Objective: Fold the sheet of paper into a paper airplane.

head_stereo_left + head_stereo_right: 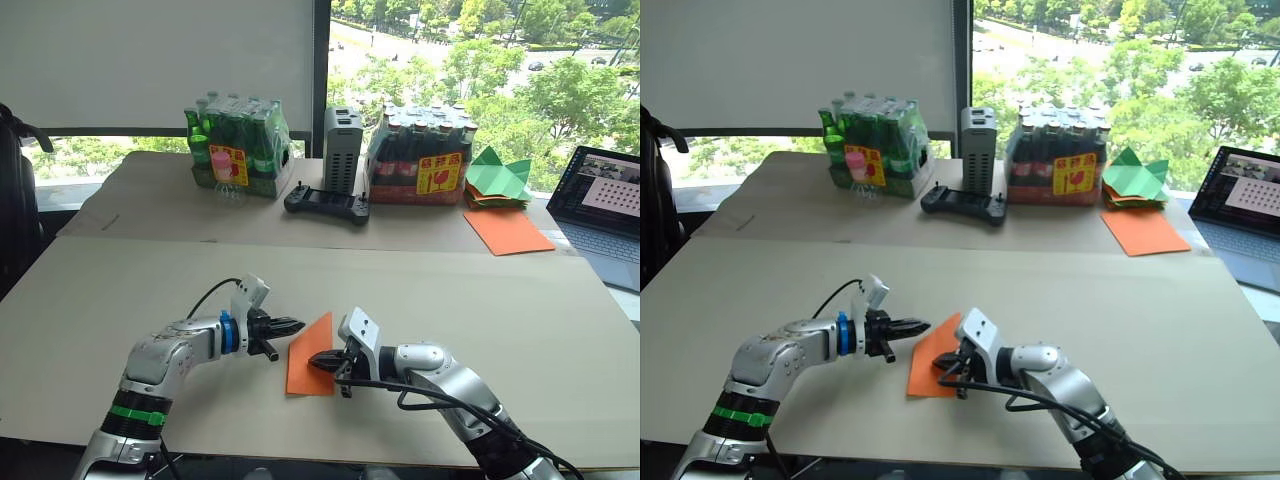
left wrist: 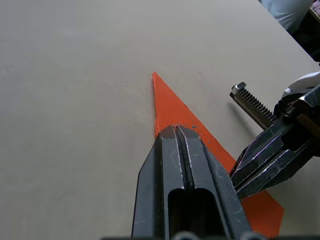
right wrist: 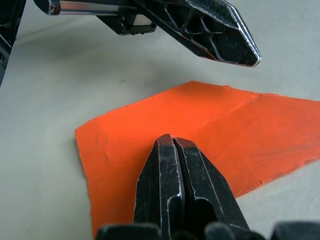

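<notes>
Closest to me, my right gripper (image 1: 318, 361) lies low over the sheet of paper (image 1: 308, 360), its two black fingers (image 3: 175, 165) pressed together with no gap, their tips resting over the orange surface; I cannot quite tell whether they press it or sit a hair above it. That sheet lies flat on the table (image 1: 500, 300), folded into a pointed wedge with its narrow tip aimed away from me and its broad end nearest my side. My left gripper (image 1: 293, 325) reaches toward the sheet from its left edge, fingers (image 2: 182, 150) likewise closed tight against each other and gripping nothing, tips at the paper's slanted border. Both sets of tips come near each other over the sheet, the left one just beyond the right. Well beyond the sheet, at the far side of the table, stand a pack of green bottles (image 1: 238, 147) and a pack of dark bottles (image 1: 422, 155), with a grey box (image 1: 342, 148) between them and a black controller (image 1: 327, 205) in front. Right of the dark bottles lie green paper shapes (image 1: 497, 176) and a larger orange sheet (image 1: 507, 230), with a laptop (image 1: 606, 210) further right.
</notes>
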You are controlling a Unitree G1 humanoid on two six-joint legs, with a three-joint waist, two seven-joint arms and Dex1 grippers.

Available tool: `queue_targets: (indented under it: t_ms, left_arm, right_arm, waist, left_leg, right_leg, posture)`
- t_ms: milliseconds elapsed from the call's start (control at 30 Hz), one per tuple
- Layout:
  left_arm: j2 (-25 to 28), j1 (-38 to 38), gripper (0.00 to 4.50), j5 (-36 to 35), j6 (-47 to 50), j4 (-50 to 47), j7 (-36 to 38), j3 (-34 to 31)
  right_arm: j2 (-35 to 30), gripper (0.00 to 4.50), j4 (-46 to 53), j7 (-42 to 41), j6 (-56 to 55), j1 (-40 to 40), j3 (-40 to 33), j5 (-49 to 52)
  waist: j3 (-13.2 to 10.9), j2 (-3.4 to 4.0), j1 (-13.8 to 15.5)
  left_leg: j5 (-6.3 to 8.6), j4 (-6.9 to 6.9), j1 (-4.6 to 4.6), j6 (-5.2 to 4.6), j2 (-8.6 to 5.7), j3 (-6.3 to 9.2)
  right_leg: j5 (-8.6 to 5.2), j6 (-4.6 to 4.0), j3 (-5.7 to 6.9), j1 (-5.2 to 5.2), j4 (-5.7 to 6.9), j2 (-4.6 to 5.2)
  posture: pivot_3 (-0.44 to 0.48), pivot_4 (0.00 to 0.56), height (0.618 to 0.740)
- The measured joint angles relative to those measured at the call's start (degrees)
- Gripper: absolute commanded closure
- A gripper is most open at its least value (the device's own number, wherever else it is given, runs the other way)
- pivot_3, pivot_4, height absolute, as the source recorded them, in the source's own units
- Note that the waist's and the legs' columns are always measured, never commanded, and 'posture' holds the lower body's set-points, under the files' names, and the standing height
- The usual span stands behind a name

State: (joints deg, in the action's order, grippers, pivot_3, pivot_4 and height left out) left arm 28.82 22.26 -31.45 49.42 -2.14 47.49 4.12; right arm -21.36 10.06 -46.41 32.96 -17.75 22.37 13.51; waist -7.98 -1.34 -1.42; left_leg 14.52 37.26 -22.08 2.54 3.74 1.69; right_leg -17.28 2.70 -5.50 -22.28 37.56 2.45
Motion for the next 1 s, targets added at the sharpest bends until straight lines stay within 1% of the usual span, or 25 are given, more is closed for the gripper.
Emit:
queue_targets:
  t_ms: [167,567,833,1000]
  left_arm:
    - [0.29,0.83,4.46,2.27,-1.37,2.24,1.89,2.54]
    - [0.17,2.17,4.46,4.94,-3.87,4.16,3.87,4.91]
    - [-2.08,5.41,4.46,8.46,-7.33,9.01,3.23,5.87]
    - [-2.54,6.24,4.46,9.49,-8.2,10.04,3.78,6.28]
  right_arm:
    - [0.05,4.48,-0.09,0.09,-0.01,-0.04,0.0,-0.01]
    - [0.3,4.48,-0.09,0.51,-0.01,0.04,-0.04,-0.01]
    - [0.56,4.48,-0.09,0.85,0.0,0.09,-0.09,-0.01]
    - [0.53,4.48,-0.09,0.85,0.0,0.11,-0.15,0.0]
  waist:
    - [0.0,0.0,0.01]
    - [0.0,0.0,0.05]
    - [0.0,0.0,0.23]
    - [0.0,0.0,0.28]
  left_leg:
    - [0.0,0.0,0.0,0.0,0.0,0.0]
    - [0.0,0.0,0.0,0.0,0.0,0.0]
    - [0.0,0.02,0.01,0.0,-0.01,-0.01]
    - [0.0,0.02,0.01,0.0,-0.01,0.0]
  right_leg:
    - [0.0,0.0,0.0,0.0,0.0,0.0]
    - [0.0,0.0,0.0,0.0,0.01,0.0]
    - [0.0,0.0,0.0,0.01,0.02,0.0]
    - [0.0,0.0,0.0,0.02,0.03,0.0]
  posture:
    - [0.0,0.15,0.74]
    - [0.0,0.15,0.74]
    - [0.0,0.15,0.74]
    - [0.0,0.15,0.74]
